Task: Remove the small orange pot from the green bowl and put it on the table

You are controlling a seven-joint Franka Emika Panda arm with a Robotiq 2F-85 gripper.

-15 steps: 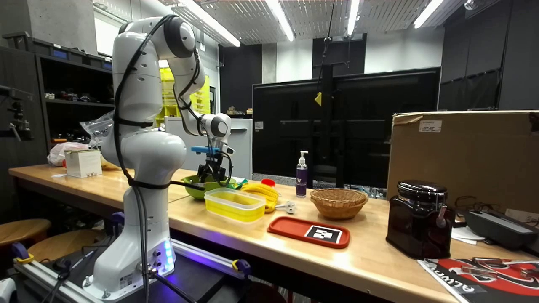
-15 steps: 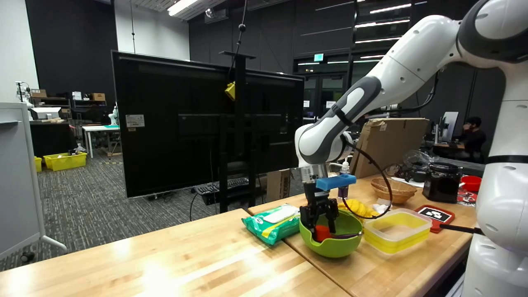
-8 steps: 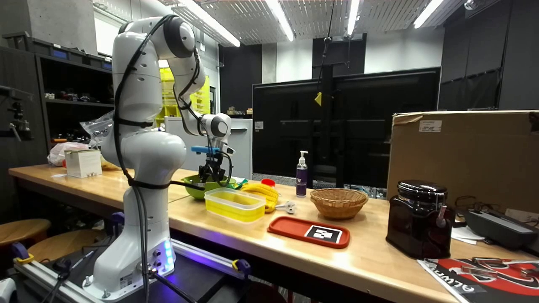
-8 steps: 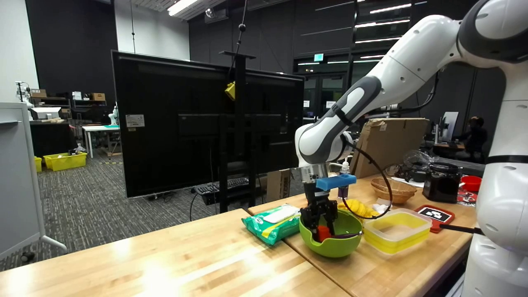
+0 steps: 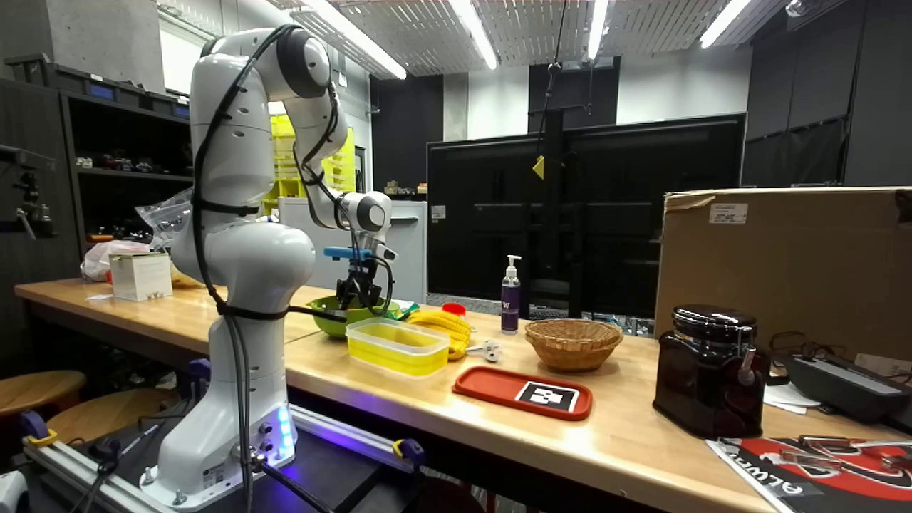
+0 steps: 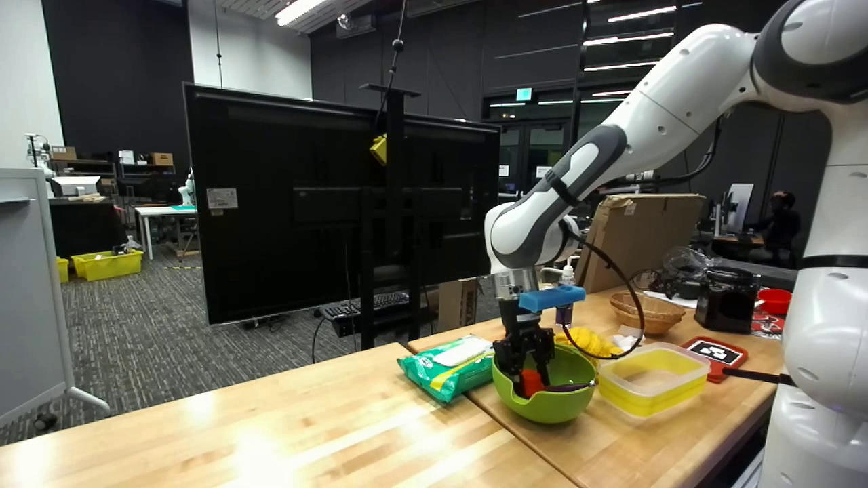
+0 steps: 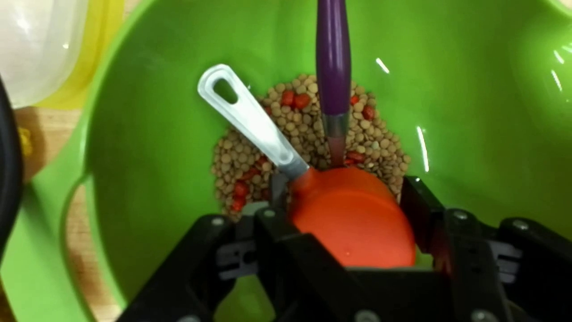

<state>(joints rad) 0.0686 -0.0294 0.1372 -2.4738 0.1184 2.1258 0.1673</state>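
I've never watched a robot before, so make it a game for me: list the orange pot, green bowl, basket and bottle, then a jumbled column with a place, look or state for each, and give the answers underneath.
Things
1. orange pot
2. green bowl
3. basket
4. bottle

Matches
A. small brown discs lie in it
B. white pump on top
C. between the fingers of the hand
D. woven

Right pairs: 1-C, 2-A, 3-D, 4-B

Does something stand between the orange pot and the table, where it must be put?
Yes. The green bowl surrounds the orange pot, which probably must rise over the rim first. A purple-handled tool also reaches the pot's edge; whether they touch is unclear.
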